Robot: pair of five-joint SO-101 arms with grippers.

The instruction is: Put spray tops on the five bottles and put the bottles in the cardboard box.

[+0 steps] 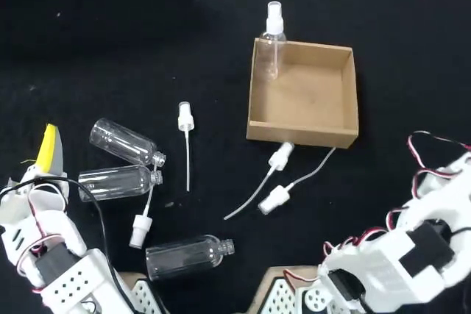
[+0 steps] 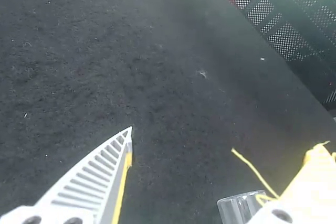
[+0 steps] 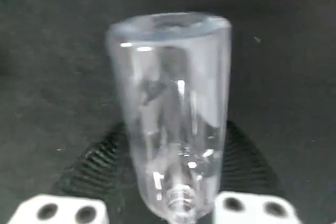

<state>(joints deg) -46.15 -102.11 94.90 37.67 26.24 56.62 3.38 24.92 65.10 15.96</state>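
Clear bottle [image 3: 170, 87] clamped in the right claw [image 3: 170, 153]; left claw [image 2: 223, 140] gapes wide, raised over the bench [image 2: 105, 51].
The bottle's long axis runs along the claw, neck at the wrist end, base outward. Two loose spray tops [image 1: 274, 198] lie by the box [image 1: 302, 134] front, nearer the right arm; three uncapped bottles [image 1: 118, 182] lie nearer the left. The right wrist view gives the grip, the high view the layout.

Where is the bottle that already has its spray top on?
In the high view, the capped bottle sits in the far left corner of the cardboard box.
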